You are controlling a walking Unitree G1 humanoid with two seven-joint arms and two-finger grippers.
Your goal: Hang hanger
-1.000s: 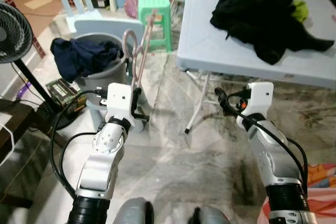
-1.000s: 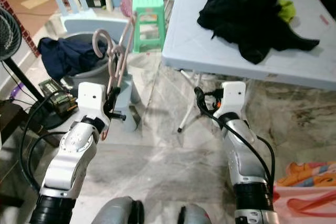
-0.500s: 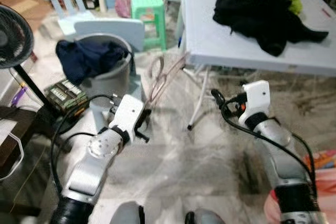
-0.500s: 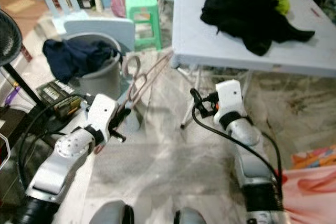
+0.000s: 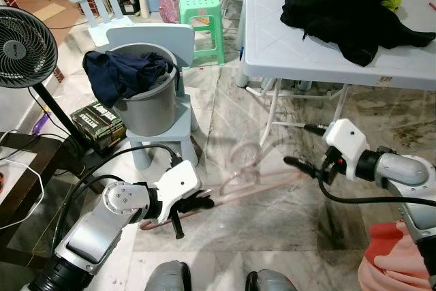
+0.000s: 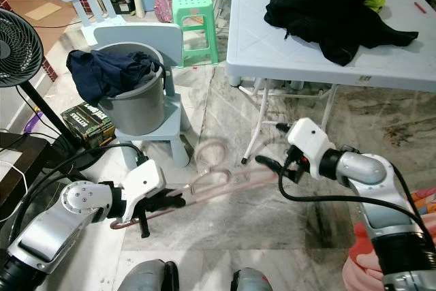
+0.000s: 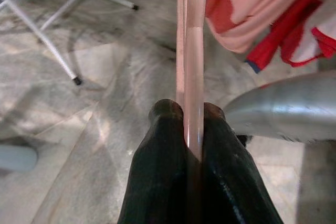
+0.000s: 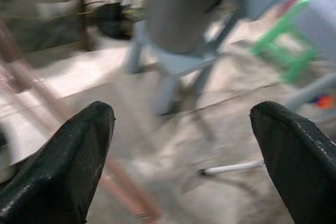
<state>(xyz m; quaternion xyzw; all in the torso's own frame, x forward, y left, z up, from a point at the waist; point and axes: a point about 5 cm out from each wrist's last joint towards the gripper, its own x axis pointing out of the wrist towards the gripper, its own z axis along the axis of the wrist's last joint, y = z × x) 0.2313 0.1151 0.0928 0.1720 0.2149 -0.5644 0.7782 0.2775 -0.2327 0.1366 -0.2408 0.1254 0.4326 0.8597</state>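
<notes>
Low over the floor, left gripper (image 7: 193, 129) fingers clamp the pink hanger (image 5: 255, 180); right gripper (image 8: 181, 156) fingers gape.

**Even indoor light, motion blur on the hanger**

Head views are bright and mostly sharp, with soft shadows under the table (image 5: 327, 52). The pink hanger (image 5: 252, 175) smears into a translucent streak. The right wrist view is heavily blurred; the left wrist view is mostly sharp.
</notes>
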